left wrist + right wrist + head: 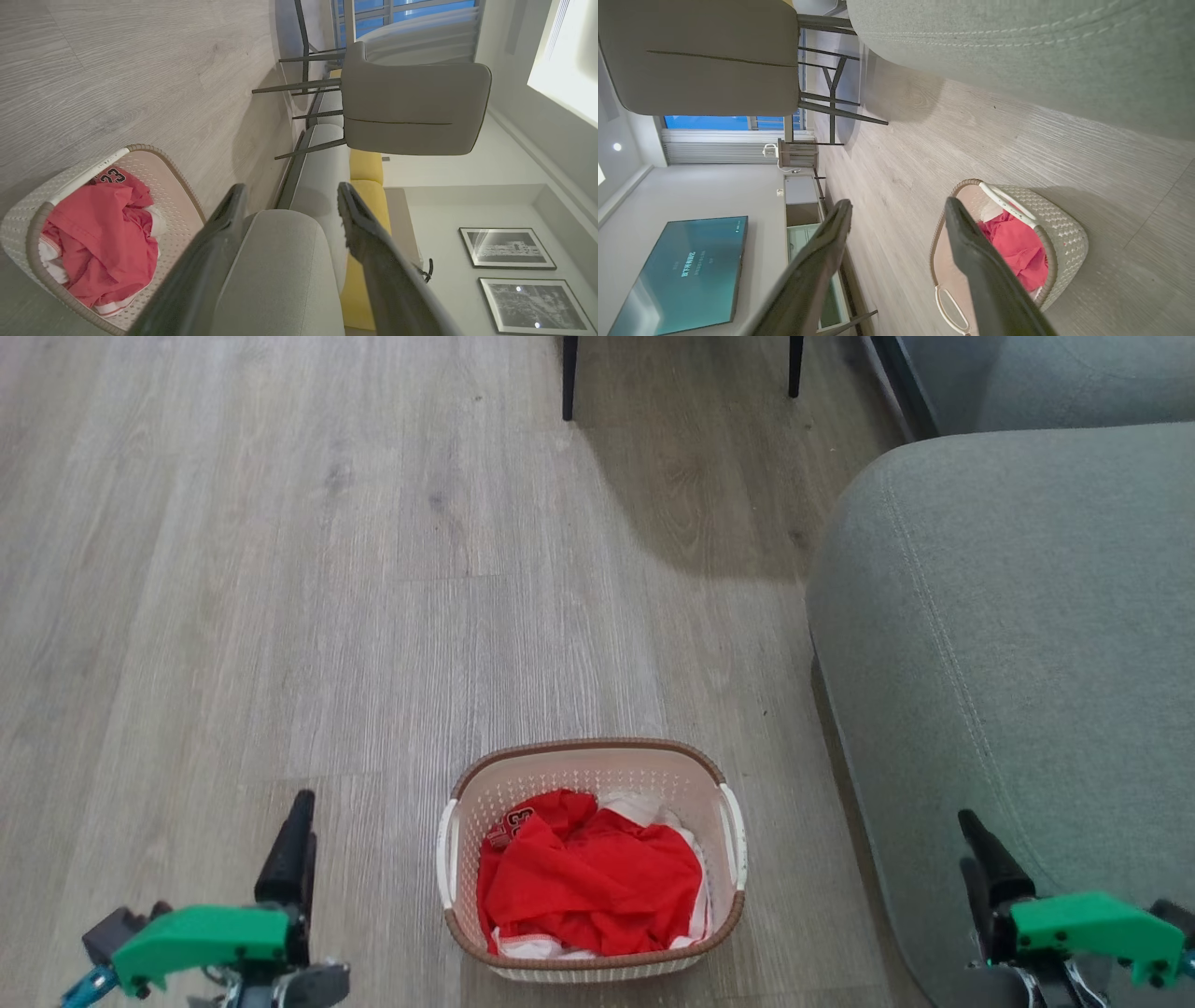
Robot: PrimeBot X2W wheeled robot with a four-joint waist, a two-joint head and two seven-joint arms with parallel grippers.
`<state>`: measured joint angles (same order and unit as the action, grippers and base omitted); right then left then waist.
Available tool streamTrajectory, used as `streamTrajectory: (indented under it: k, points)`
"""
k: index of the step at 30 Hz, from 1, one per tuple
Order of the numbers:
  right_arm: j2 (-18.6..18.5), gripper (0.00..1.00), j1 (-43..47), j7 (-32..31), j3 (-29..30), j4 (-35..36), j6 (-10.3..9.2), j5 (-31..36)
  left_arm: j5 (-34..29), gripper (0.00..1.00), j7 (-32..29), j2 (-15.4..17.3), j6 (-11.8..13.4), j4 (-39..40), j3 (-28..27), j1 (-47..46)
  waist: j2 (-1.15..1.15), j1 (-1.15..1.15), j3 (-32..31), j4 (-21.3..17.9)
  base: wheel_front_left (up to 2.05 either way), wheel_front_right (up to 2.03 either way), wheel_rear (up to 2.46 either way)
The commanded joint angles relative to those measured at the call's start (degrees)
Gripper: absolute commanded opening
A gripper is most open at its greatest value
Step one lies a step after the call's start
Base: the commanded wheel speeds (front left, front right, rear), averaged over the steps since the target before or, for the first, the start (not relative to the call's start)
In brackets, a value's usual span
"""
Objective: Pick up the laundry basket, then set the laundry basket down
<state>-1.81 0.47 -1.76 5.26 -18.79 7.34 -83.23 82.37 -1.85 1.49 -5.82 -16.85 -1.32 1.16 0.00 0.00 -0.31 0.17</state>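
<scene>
The laundry basket (586, 745) stands on the wood floor low in the head view, cream with perforated walls, a brown rim and white side handles. Red clothes (588, 882) with some white cloth fill it. My left gripper (299, 803) hovers to the basket's left and my right gripper (973, 823) to its right, both apart from it. The left wrist view shows the left gripper (289, 189) open and empty, with the basket (23, 217) at lower left. In the right wrist view the right gripper (899, 203) is open and empty, the basket (1064, 224) just beyond its right finger.
A grey sofa (1018, 616) fills the right side, close to the basket and under my right gripper. Dark chair legs (569, 378) stand at the far top; the grey chair (411, 112) is seen from the left wrist. Bare floor (280, 569) stretches ahead and left.
</scene>
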Motion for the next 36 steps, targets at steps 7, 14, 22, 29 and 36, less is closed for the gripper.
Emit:
streamTrajectory:
  k: [7,14,22,29,36]
  points:
    - [-0.39,1.00,-2.39,1.65,-1.35,4.18,0.04,7.67,-8.22,1.00,1.73,0.61,0.94,3.94,1.08,-2.73,0.00,0.00,-0.09,0.07,0.00,0.00,0.00]
    - [-0.44,1.00,-2.32,2.83,-2.53,5.69,0.05,13.84,-15.28,1.00,2.91,0.67,1.70,5.27,2.17,-2.87,0.00,0.00,-0.14,0.05,0.00,0.00,0.00]
    - [-0.50,1.00,-2.20,4.17,-3.92,6.80,0.06,20.11,-24.09,1.00,4.25,0.74,2.56,6.42,3.25,-2.74,0.00,0.00,-0.21,-0.03,0.00,0.00,0.00]
    - [-0.55,1.00,-2.01,5.18,-5.38,7.06,0.06,25.67,-30.12,1.00,5.26,0.85,3.21,6.97,3.96,-2.28,0.00,0.00,-0.26,-0.02,0.00,0.00,0.00]
    - [-0.60,1.00,-1.80,6.35,-6.85,7.13,0.07,30.79,-36.09,1.00,6.43,1.26,4.04,7.36,4.94,-1.41,0.00,0.00,-0.46,-0.04,0.00,0.00,0.00]
